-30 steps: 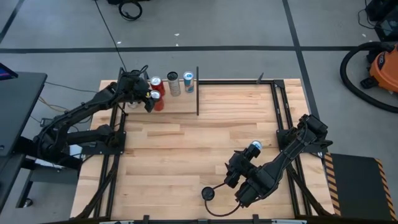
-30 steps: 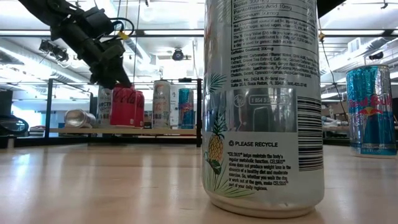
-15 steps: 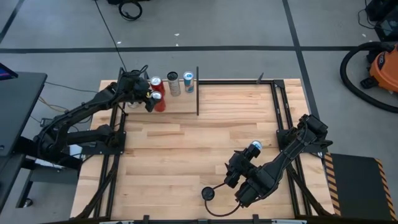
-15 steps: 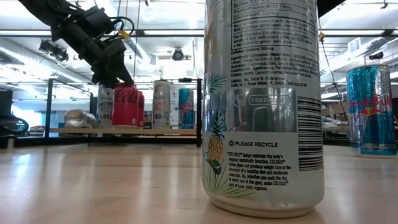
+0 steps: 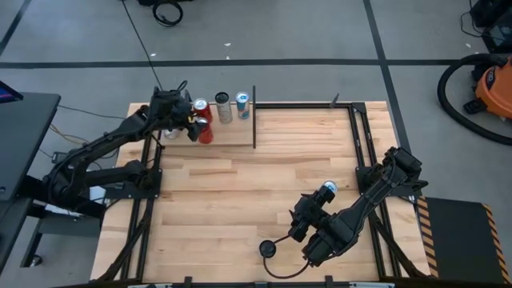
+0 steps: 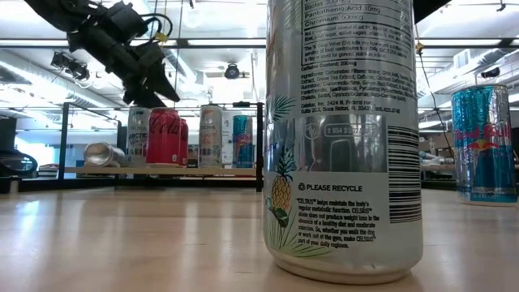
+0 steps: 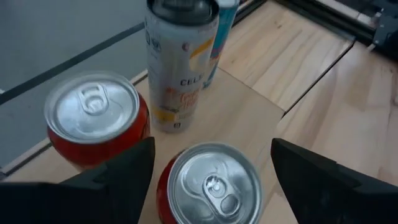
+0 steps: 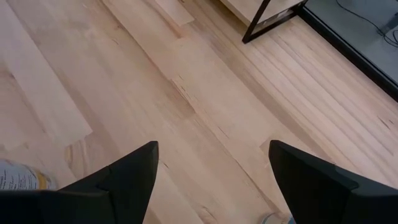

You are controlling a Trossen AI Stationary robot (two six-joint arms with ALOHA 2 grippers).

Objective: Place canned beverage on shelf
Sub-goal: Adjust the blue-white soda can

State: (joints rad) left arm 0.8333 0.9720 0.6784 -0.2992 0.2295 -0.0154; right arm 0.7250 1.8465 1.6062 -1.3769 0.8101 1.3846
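The near can (image 6: 345,138) reads "PLEASE RECYCLE" and "CELSIUS". The blue can (image 6: 484,144) at the right says "Red Bull". A white can (image 7: 180,62) on the shelf (image 7: 239,121) shows "CEL".

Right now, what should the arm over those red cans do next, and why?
Probably lift clear and pull back. The left gripper hangs open above the red can, which stands upright on the shelf, so that can looks placed. The right gripper waits open over the table.

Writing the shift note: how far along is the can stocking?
Partly done: several cans stand on the shelf, the nearest red can just below the left gripper, whose fingers are open and hold nothing. Left: a blue can and a pineapple-print can on the table by the open right gripper.
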